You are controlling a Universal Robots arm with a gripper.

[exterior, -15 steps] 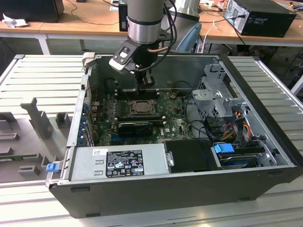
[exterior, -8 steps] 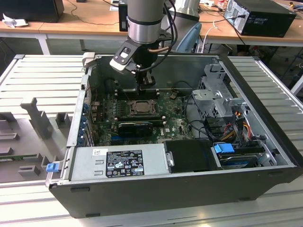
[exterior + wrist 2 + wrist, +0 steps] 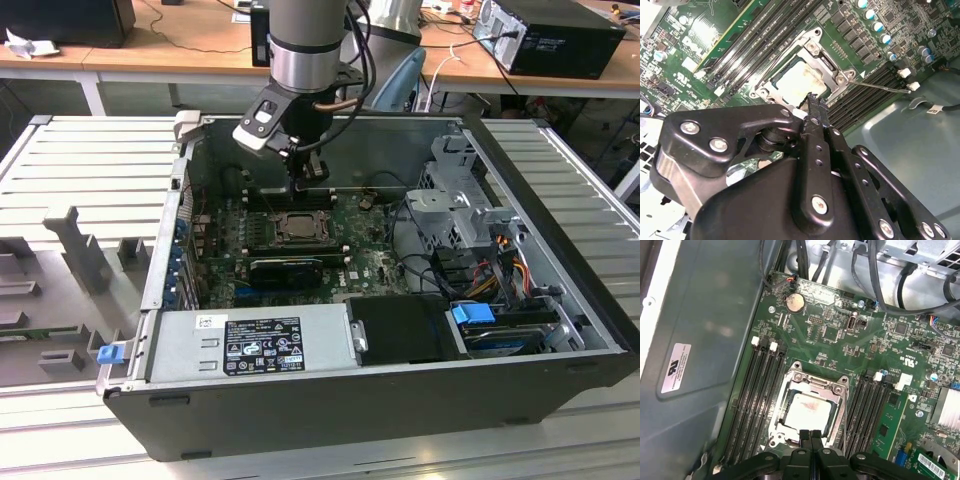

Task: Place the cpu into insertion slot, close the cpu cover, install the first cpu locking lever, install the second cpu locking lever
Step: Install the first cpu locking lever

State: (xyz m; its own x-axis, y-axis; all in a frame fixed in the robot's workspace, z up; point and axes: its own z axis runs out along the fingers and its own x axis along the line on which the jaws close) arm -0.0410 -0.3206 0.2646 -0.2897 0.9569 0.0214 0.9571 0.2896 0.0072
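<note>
At the exterior view's left, the ribbed counter (image 3: 90,150) carries a few grey fixture blocks (image 3: 85,250). Beside them lies one open computer case (image 3: 300,410). Inside it, one power supply (image 3: 250,345) lies at the near wall, with one graphics card (image 3: 285,270) just beyond it.

Past the card is the single insertion slot (image 3: 272,231). The one cpu (image 3: 807,412) lies seated in it, its pale top showing through the window of the one cpu cover (image 3: 839,407). The cover appears to be folded down flat over the chip. I judge that the first two steps are done.

The levers look unfinished. In the second wrist view, one thin locking lever (image 3: 885,86) angles out from the socket across the memory slots (image 3: 860,107). I cannot make out a second lever. Two banks of memory slots flank the socket, one on each side.

The one gripper (image 3: 811,434) hangs just over the far edge of the socket. Its two fingers (image 3: 805,436) are pressed together, with nothing visible between them. One drive cage (image 3: 450,200) fills the case at the exterior view's right.
</note>
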